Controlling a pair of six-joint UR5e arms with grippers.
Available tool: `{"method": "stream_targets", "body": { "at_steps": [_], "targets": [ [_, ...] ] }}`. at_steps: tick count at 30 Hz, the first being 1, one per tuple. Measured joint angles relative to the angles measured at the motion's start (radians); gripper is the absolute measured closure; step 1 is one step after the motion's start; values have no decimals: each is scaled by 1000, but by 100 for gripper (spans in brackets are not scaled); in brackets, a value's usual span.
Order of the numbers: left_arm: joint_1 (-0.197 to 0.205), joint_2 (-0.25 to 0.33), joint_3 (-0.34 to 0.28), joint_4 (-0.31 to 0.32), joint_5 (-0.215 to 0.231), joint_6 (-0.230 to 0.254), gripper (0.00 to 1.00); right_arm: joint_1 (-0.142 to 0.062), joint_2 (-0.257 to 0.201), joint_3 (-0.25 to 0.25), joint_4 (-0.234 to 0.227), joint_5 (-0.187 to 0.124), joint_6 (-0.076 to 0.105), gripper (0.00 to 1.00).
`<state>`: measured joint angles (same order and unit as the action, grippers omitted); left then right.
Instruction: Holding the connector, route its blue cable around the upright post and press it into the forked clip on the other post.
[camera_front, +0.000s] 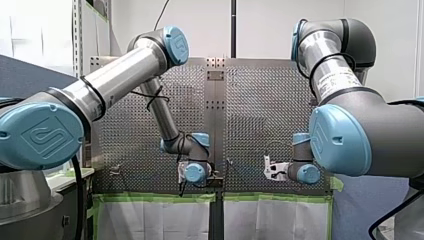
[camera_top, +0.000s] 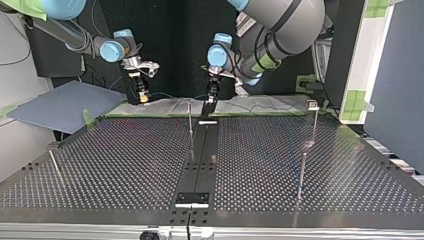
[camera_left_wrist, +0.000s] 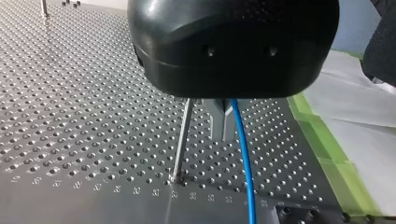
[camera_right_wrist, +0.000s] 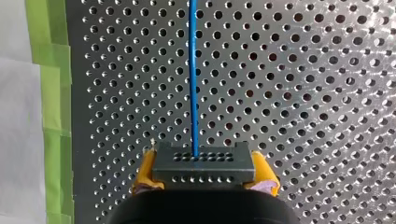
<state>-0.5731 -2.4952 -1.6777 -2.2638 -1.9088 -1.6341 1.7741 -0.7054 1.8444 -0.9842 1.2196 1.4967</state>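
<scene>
Blue cable is seen running straight and taut out of the dark connector, which is clamped between the yellow pads of the right gripper just above the perforated table, close to its green-taped edge. In the left wrist view the cable is shown coming out right at the metal fingers of the left gripper. These are drawn narrow and appear to be pinched on it, though the contact itself is partly hidden by the gripper body. The upright post stands just beside those fingers. The cable passes near it on one side, apart from it and not wrapped around it. So the holding part of the task is judged to be done, while the routing is judged not yet begun. In the top view a second post is seen well apart at the right, carrying a small head that is taken to be the forked clip, though its fork is too small to make out. No cable is seen at it. Left to do, then: the cable is to be led around the near post, carried across and pressed into the clip.
</scene>
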Motion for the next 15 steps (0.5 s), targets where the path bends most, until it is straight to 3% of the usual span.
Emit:
{"method": "stream_targets", "body": {
  "at_steps": [10,15],
  "targets": [
    [6,1,-11,-11,-11,23,100,2,0,-4,3,-2,-11,100],
    [2,1,-12,-34,-30,30,100,10,0,-4,4,-12,-27,100]
  ]
}}
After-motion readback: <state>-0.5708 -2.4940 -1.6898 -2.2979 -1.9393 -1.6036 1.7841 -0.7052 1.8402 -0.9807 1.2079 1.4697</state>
